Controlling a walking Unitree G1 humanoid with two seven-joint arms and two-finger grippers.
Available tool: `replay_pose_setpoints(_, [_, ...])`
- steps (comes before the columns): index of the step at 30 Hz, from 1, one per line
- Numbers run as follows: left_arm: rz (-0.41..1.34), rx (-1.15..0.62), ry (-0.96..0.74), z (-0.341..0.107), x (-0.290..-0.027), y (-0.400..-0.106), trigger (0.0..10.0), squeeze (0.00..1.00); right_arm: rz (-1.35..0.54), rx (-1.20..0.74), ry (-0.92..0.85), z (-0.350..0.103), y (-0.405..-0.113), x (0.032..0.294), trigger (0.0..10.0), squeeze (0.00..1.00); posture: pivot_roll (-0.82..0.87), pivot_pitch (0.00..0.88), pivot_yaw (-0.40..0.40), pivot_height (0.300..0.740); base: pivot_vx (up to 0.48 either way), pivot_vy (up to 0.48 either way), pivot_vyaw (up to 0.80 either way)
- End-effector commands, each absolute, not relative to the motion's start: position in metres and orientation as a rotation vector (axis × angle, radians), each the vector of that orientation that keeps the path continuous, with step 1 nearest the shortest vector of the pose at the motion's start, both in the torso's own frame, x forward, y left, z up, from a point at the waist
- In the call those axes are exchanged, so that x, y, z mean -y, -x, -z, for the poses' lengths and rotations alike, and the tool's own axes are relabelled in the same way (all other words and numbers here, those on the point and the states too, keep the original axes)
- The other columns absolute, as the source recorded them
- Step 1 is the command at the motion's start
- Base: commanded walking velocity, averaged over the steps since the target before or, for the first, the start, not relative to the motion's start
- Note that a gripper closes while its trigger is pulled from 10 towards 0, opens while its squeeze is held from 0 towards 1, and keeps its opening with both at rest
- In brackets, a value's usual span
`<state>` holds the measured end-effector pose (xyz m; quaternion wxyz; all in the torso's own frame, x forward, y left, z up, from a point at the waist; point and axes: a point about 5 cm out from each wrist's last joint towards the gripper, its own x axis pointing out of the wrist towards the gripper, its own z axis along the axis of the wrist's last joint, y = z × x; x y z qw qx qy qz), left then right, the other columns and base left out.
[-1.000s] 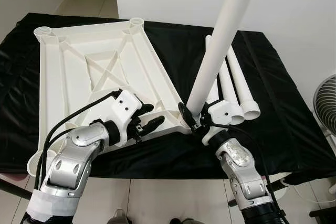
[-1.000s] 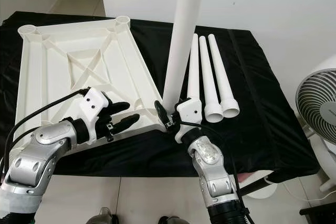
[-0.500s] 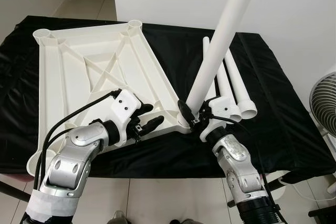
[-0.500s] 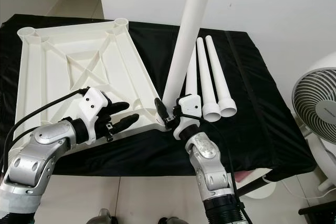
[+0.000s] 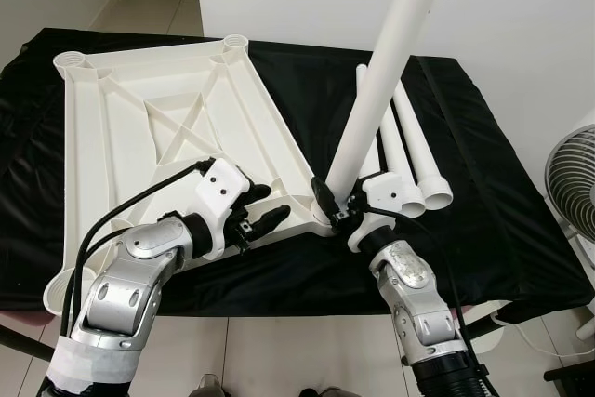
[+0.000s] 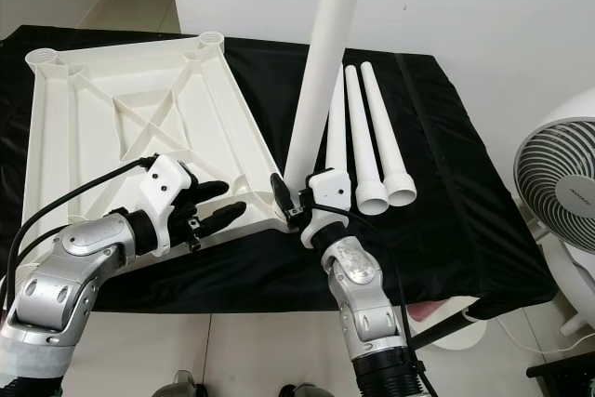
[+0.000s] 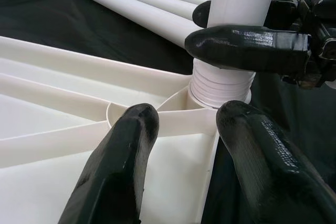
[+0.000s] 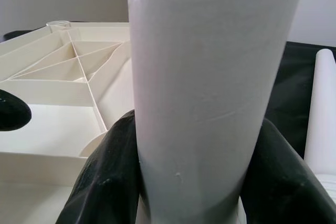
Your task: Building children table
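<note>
The right end effector [image 6: 296, 204] is clamping an upright white table leg [image 6: 321, 62] at the upturned tabletop's [image 5: 158, 137] near corner socket, while the left end effector [image 5: 253, 218], fingers parted, is hovering above the tabletop beside it.

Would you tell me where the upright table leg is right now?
The upright leg stands in the tabletop's near right corner socket, gripped by the right end effector, left of three spare legs.

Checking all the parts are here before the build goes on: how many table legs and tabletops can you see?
Tabletop: 1
Leg held upright by the right gripper at a corner socket: 1
Legs lying on the black cloth: 3
Total: 5 parts
</note>
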<state>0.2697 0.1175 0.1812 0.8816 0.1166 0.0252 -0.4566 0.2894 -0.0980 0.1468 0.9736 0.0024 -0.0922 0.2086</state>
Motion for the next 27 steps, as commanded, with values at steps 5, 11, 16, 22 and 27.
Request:
replay_pose_setpoints(5, [0.867, -0.033, -0.232, -0.185, -0.119, -0.272, 10.0, 0.0, -0.305, 0.123, 0.001, -0.133, -0.291, 0.104, 10.0, 0.0, 0.16, 0.107, -0.061, 0.74, 0.0, 0.0, 0.0])
replay_pose_setpoints(11, [0.866, -0.032, -0.232, -0.186, -0.119, -0.271, 10.0, 0.0, -0.152, 0.143, 0.001, -0.134, -0.293, 0.111, 10.0, 0.0, 0.17, 0.106, -0.062, 0.74, 0.0, 0.0, 0.0])
replay_pose_setpoints(16, [0.859, -0.031, -0.234, -0.187, -0.121, -0.271, 10.0, 0.0, 0.021, 0.116, -0.015, -0.128, -0.296, 0.12, 10.0, 0.0, 0.18, 0.105, -0.063, 0.74, 0.0, 0.0, 0.0])
replay_pose_setpoints(22, [0.849, -0.03, -0.232, -0.187, -0.122, -0.271, 10.0, 0.0, 0.15, 0.078, -0.015, -0.124, -0.307, 0.132, 10.0, 0.0, 0.18, 0.105, -0.068, 0.74, 0.0, 0.0, 0.0])
replay_pose_setpoints(27, [0.847, -0.03, -0.228, -0.187, -0.121, -0.27, 10.0, 0.0, 0.208, 0.069, 0.015, -0.123, -0.314, 0.138, 10.0, 0.0, 0.19, 0.107, -0.072, 0.74, 0.0, 0.0, 0.0])
